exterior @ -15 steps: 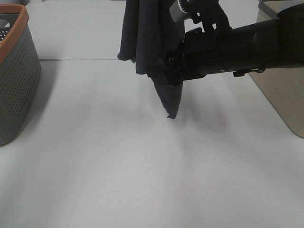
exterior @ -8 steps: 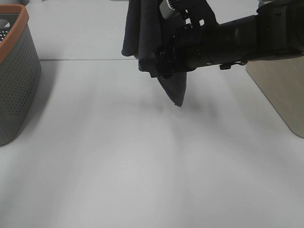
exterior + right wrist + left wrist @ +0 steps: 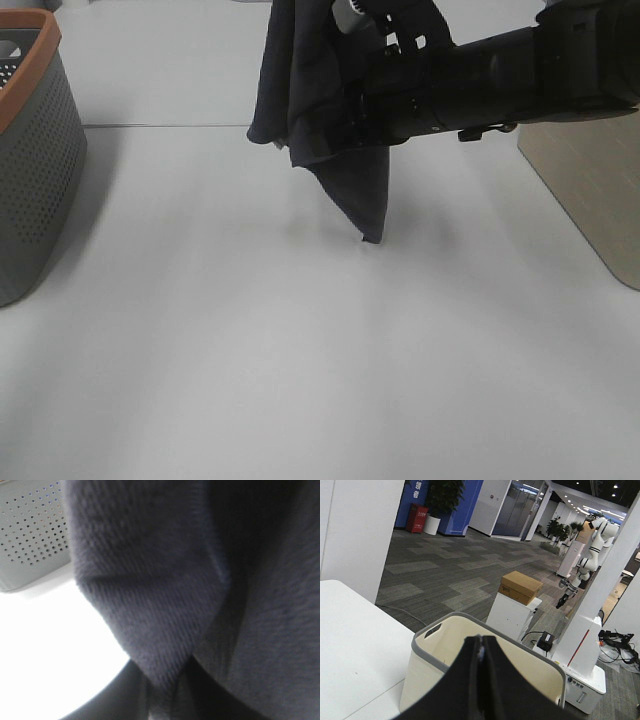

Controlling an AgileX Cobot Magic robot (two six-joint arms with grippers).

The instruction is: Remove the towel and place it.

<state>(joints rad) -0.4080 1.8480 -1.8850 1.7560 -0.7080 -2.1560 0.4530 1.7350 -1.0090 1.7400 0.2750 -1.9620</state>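
Mid-removal step imo: the towel (image 3: 318, 100) hangs in the air over the table (image 3: 300, 360), its top edge out of the overhead cam's frame and its low corner near the surface. Right gripper (image 3: 352, 128) is buried in the folds, so can't tell if it's pinching cloth or spread. Left gripper (image 3: 482, 680) is pressed tight together, but no idea if there's cloth in it. Next move prob needs a sure side grip, then spread + lower flat — grey basket (image 3: 35, 150) sits well apart.
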